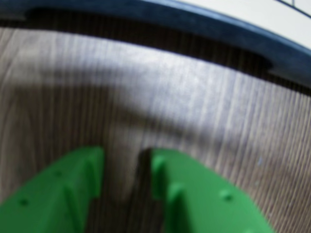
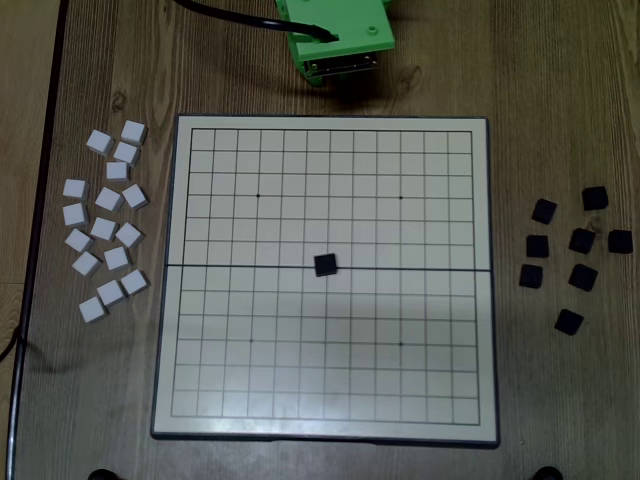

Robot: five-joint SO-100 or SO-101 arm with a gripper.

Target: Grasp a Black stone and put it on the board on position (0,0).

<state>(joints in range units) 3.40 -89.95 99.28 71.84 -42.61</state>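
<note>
A black stone (image 2: 325, 264) lies on the board (image 2: 330, 420) at the middle of the dark fold line, covering the centre intersection. Several other black stones (image 2: 582, 240) lie on the table right of the board in the overhead view. My green arm (image 2: 335, 40) is pulled back beyond the board's top edge. In the wrist view my gripper (image 1: 127, 153) hangs over bare wood with its green fingers (image 1: 194, 189) slightly apart and nothing between them. The board's dark frame (image 1: 218, 29) crosses the top of that view.
Several white square blocks (image 2: 108, 228) lie scattered on the table left of the board. A black cable (image 2: 225, 14) runs from the arm at the top. The table's left edge (image 2: 45, 200) runs down the overhead view.
</note>
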